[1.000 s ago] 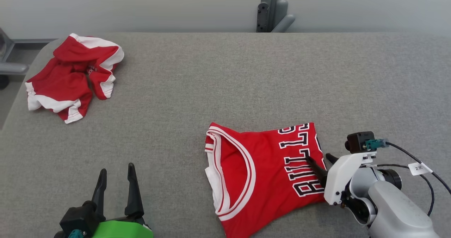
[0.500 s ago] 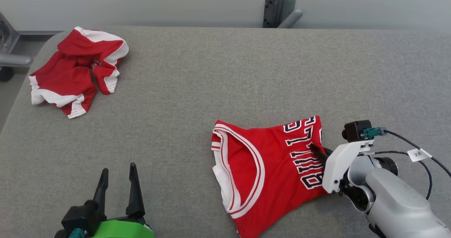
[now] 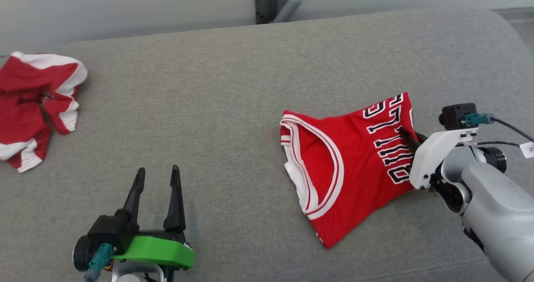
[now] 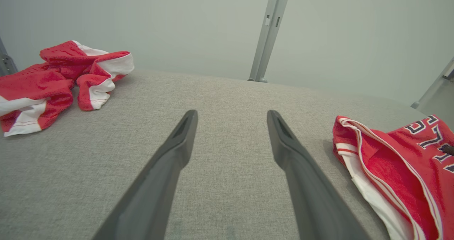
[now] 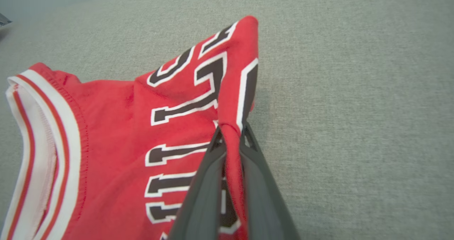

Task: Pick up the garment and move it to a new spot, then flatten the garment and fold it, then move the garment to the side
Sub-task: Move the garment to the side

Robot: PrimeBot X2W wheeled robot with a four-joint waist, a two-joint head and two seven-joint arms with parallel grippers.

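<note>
Garment (image 3: 346,165) lies on the table's (image 3: 233,86) right, crumpled cloth (image 3: 33,102) far left

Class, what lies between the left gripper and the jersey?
Nothing but bare grey surface lies between the left gripper and the jersey, as the head view shows.

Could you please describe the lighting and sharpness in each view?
Head view: soft, even light, no glare, jersey lettering crisp. Left wrist view: the open left hand looms large and soft. Right wrist view: the fold pinched by the right hand casts a soft shadow on the table.
</note>
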